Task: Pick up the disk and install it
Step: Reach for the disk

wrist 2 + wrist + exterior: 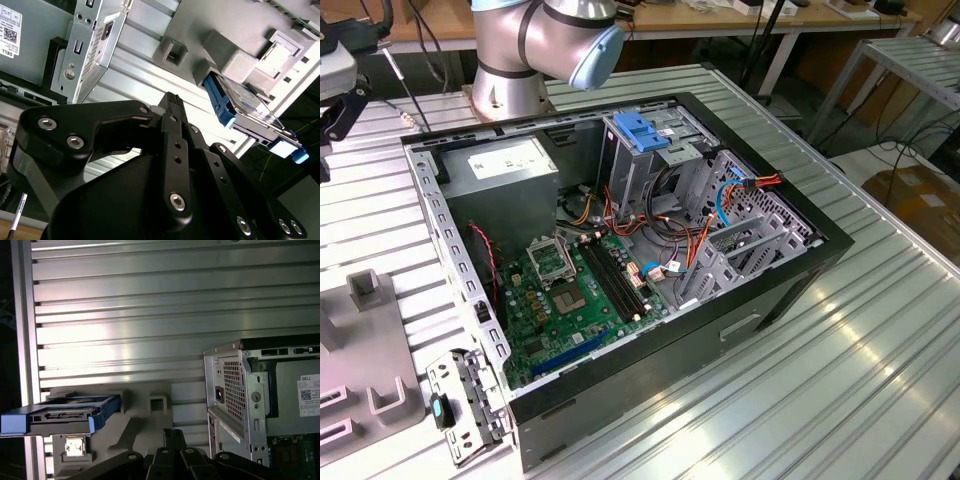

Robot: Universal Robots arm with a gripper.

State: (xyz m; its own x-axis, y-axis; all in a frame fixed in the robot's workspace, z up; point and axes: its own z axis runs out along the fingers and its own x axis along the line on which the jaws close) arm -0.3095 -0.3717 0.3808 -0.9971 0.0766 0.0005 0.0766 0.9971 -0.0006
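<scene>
First wrist view, looking past the closed, empty gripper (173, 432): the disk (60, 412) stands upright in a grey moulded fixture (142, 412), well apart from the rear corner of the open computer case (230, 385). Its short connector end faces this camera, and blue plastic rails (107, 406) run down both long sides. The long axis therefore runs away from the lens and down toward the ribs of the table (150, 315). The disk's broad faces stand square to that surface, its lower end held by the fixture's blocky grey posts. In the second wrist view its bare silver-metal face catches the light between the rails. The gripper's matt black linkage, studded with hex screws, hangs clear of the disk and touches nothing. In the exterior view the case rests on its side, cover off, on a table of long brushed-aluminium planks with shallow grooves. Inside the case are a green motherboard (570, 300) and a grey power-supply box (510, 165) with a white sticker against the rear wall. A bare-metal drive cage (640, 150) with a blue plastic top stands at the case's front end, with orange and red wiring (690, 250) looped beside it. The arm's silver column with a pale blue cap (520, 50) stands on the table just beyond the case's power-supply corner. Wooden workbenches (720, 18) and a second ribbed table (920, 65) stand farther off, beyond the case's front end.
</scene>
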